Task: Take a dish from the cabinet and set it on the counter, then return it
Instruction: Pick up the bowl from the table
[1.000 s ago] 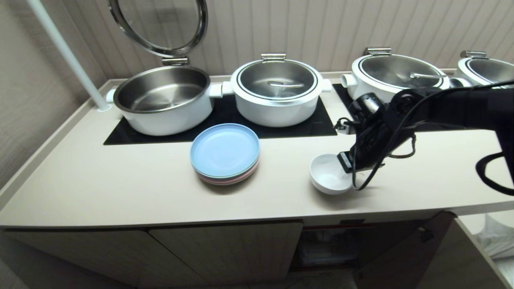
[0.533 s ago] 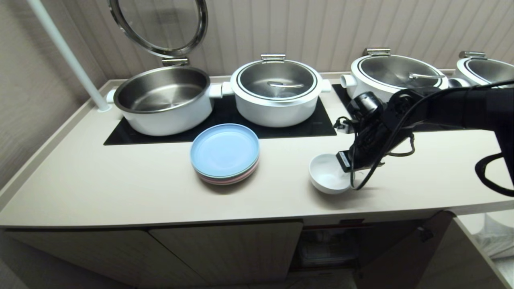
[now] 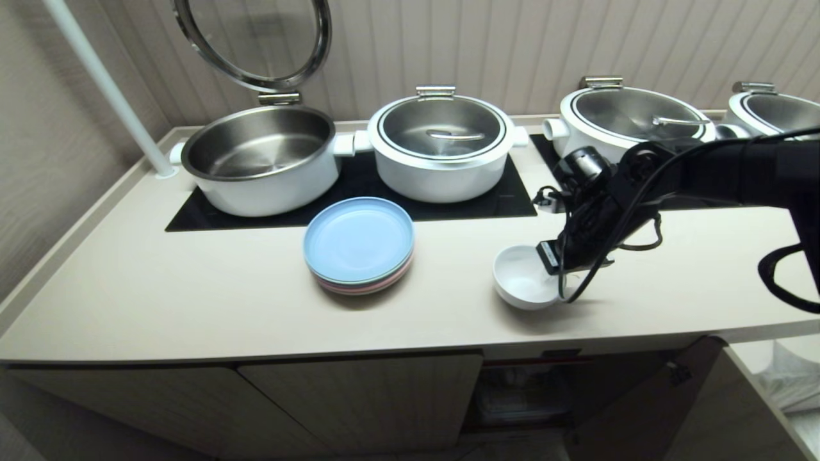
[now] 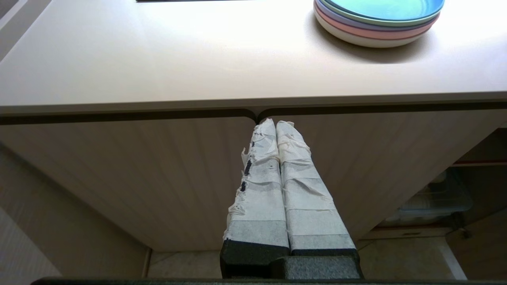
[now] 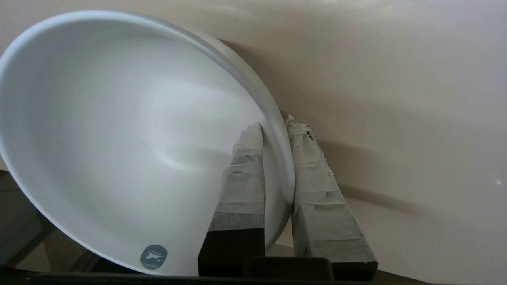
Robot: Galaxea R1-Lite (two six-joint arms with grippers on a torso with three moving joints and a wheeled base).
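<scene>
One small white dish [image 3: 522, 276] is seen on the counter [image 3: 192, 288], near its front edge and to the right of a stack of plates [image 3: 359, 243], well apart from it. Its rim is pinched by the right gripper [image 3: 556, 266]: in the right wrist view one taped finger [image 5: 243, 170] is laid against the inner wall of the dish [image 5: 119, 130] and the other is pressed to the outside, so that the wall is clamped between them. The bowl is seen slightly tilted, its open side turned toward the left of the head view; whether its foot rests fully on the counter cannot be told. The black right arm is stretched in from the right edge of the head view, above the counter.

The left gripper [image 4: 274, 126] is shown only by its own wrist camera, held low in front of the cabinet [image 4: 158, 166], its two taped fingers pressed together with nothing between them. The stack of plates [image 4: 378, 19] is visible above it on the countertop.

At the back of the counter, white pots are set on black hob panels [image 3: 359, 192]; the leftmost pot [image 3: 262, 157] is open, its round lid [image 3: 253, 38] raised upright on its hinge. Below the dish, a cabinet door [image 3: 640, 403] is swung open.
</scene>
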